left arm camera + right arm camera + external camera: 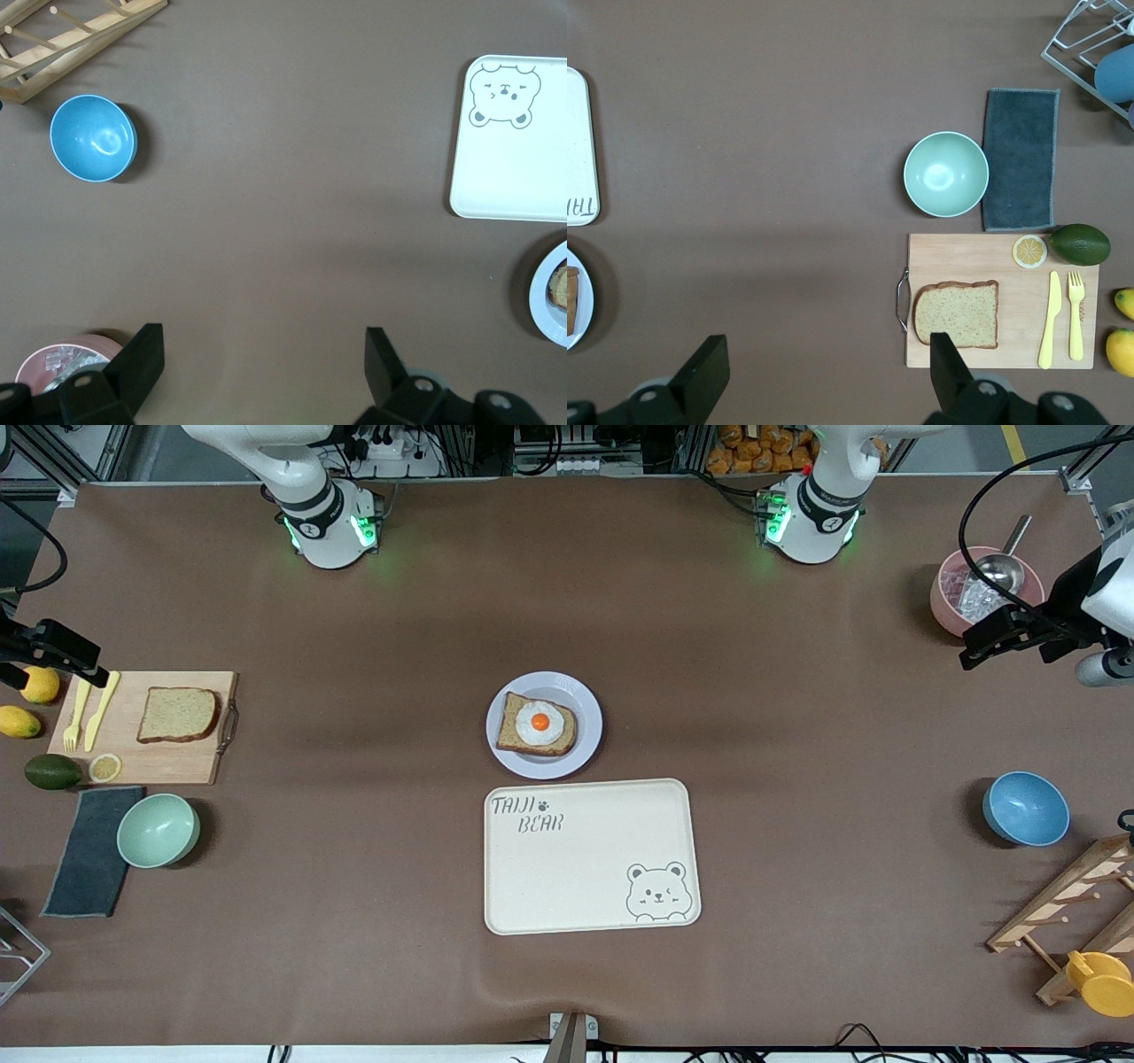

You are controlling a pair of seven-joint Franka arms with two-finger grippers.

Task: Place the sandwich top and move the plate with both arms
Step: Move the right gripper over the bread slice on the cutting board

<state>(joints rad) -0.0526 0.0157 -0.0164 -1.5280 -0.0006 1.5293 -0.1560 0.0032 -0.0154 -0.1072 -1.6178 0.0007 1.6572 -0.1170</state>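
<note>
The sandwich top [177,714] [957,313], a plain brown slice, lies on a wooden cutting board [159,766] at the right arm's end of the table. At mid-table the pale plate [588,737] [545,305] [585,319] carries a bread slice with a fried egg [537,726]. My right gripper [62,657] [824,363] hangs open and holds nothing, over the table just beside the board. My left gripper [1001,638] [264,354] is open and holds nothing too, up in the air beside a pink bowl [966,593] at the left arm's end.
A cream bear tray [585,868] lies nearer the front camera than the plate. A knife, fork and lemon slice share the board; a green bowl [158,830], dark cloth [84,859], avocado and lemons surround it. A blue bowl [1026,808] and wooden rack [1063,903] sit near the left arm's end.
</note>
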